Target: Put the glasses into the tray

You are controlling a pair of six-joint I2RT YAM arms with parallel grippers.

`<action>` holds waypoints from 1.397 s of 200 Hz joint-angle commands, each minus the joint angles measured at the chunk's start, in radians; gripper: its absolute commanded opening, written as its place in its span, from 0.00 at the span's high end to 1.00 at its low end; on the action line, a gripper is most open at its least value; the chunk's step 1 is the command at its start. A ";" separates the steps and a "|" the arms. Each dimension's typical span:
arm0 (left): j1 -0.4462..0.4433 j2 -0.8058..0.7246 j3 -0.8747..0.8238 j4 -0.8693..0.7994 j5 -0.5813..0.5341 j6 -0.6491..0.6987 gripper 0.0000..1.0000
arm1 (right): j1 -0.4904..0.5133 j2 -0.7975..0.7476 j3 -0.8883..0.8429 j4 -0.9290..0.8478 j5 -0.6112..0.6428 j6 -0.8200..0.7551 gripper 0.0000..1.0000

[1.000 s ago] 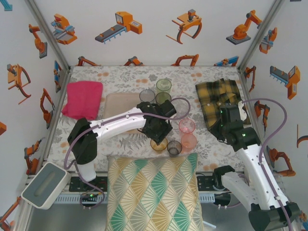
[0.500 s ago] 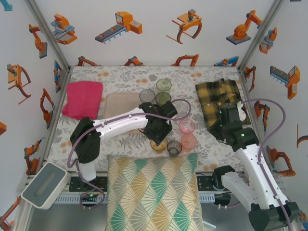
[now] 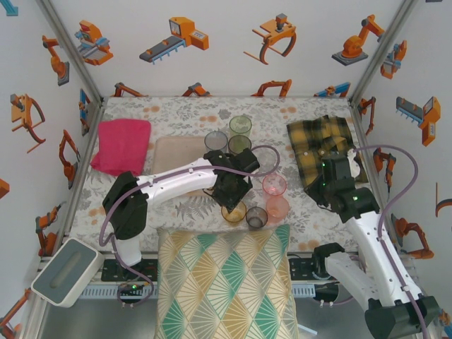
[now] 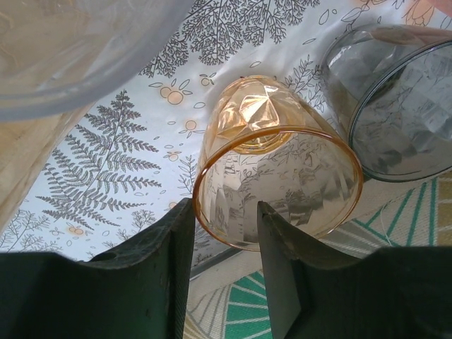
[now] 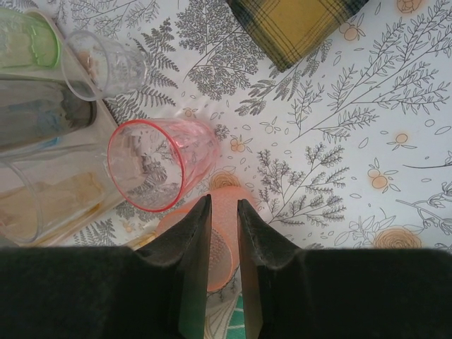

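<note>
Hand on your left arm [image 4: 224,206] part open; near rim of amber glass [image 4: 275,176] sits in gap between fingers, no squeeze evident, so treat as not yet gripped. Glass upright on tabletop [image 3: 183,208], grey glass [image 4: 399,106] just beside it on right: mind that when lifting. Tray [image 3: 169,150] lies beyond hand and to left, away from bases; left arm is nearer. Right hand [image 5: 224,201] near closed, narrow slit, empty, by plaid cloth [image 3: 321,141].

folded cloth [image 3: 123,145] left of tray [image 3: 176,152] | some glasses [image 3: 240,126] in right part of tray, others before it and right of it | cushion [image 3: 222,282] before glasses
</note>
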 commanded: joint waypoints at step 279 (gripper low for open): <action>0.002 -0.028 -0.036 -0.006 -0.057 0.000 0.84 | -0.005 -0.007 -0.039 0.052 0.009 -0.006 0.77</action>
